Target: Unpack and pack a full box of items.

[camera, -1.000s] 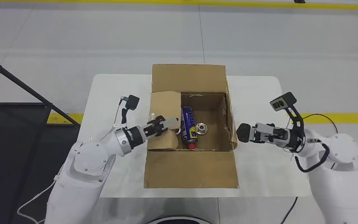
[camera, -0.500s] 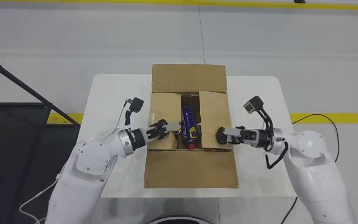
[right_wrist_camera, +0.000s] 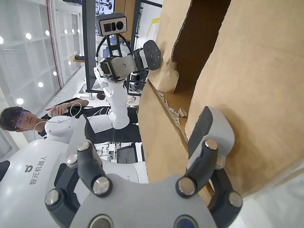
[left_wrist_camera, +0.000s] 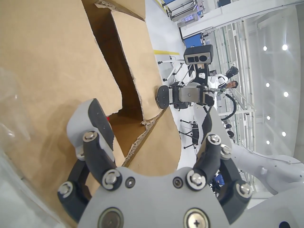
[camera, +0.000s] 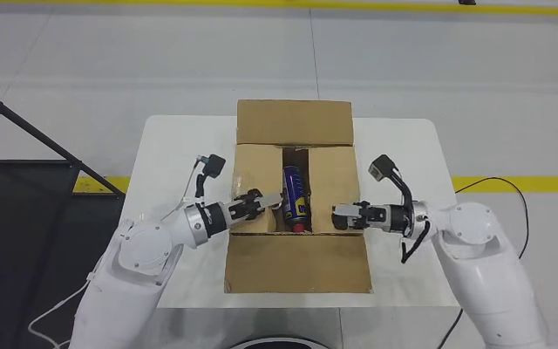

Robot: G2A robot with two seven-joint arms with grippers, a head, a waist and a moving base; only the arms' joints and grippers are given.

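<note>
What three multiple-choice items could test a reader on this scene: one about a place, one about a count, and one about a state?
1. Where is the blue spray can?
A) outside the box
B) inside the cardboard box, in the gap between the left side flap and the right side flap
C) held above the box

2. How many flaps are folded in over the opening?
A) none
B) four
C) two

3. How are the fingers of the left gripper?
A) open
B) shut on the can
C) shut on a flap

Answers: 1 B, the top view shows it in that gap; 2 C, only the two side flaps cover the opening; 3 A, the left wrist view shows them spread apart.
</note>
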